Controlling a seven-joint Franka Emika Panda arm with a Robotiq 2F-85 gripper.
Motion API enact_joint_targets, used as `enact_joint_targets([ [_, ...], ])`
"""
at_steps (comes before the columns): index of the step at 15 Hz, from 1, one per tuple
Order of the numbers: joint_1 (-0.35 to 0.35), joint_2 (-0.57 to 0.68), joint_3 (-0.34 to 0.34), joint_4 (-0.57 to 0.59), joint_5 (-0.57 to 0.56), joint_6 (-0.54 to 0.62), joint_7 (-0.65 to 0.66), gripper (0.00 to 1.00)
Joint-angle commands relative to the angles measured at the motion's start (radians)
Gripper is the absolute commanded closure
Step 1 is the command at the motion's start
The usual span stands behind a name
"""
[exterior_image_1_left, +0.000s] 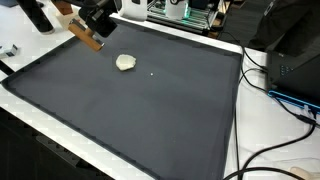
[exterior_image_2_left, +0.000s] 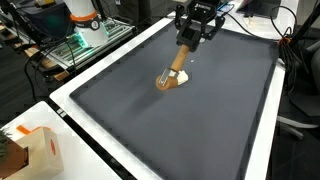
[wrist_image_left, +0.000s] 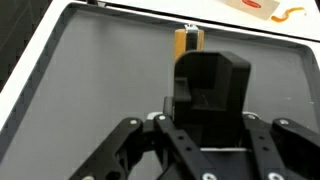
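Note:
My gripper (exterior_image_1_left: 98, 14) (exterior_image_2_left: 195, 27) hangs over the far edge of a dark grey mat (exterior_image_1_left: 150, 115) (exterior_image_2_left: 210, 120). It is shut on a black block with a wooden stick (exterior_image_1_left: 86, 36) (exterior_image_2_left: 177, 66) that slants down toward the mat. In the wrist view the block (wrist_image_left: 210, 85) fills the space between the fingers of the gripper (wrist_image_left: 206, 118), and the wooden stick (wrist_image_left: 187, 42) points ahead toward the mat's border. A small pale lump (exterior_image_1_left: 125, 63) (exterior_image_2_left: 180, 80) lies on the mat close to the stick's low end. Whether they touch I cannot tell.
A white table rim (exterior_image_1_left: 235, 120) (exterior_image_2_left: 90, 130) borders the mat. Cables (exterior_image_1_left: 285, 100) and a black box (exterior_image_1_left: 297, 55) sit beside one side. A cardboard box (exterior_image_2_left: 35, 152) stands at a corner, and electronics (exterior_image_2_left: 85, 30) (exterior_image_1_left: 185, 12) lie beyond the mat.

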Motion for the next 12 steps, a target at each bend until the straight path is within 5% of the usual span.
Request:
enact_joint_targets([
  [1,-0.016,-0.037,0.006,-0.045,-0.008,0.069,-0.101,0.76],
  [12,-0.033,-0.058,0.003,-0.04,0.108,0.087,-0.384,0.76],
])
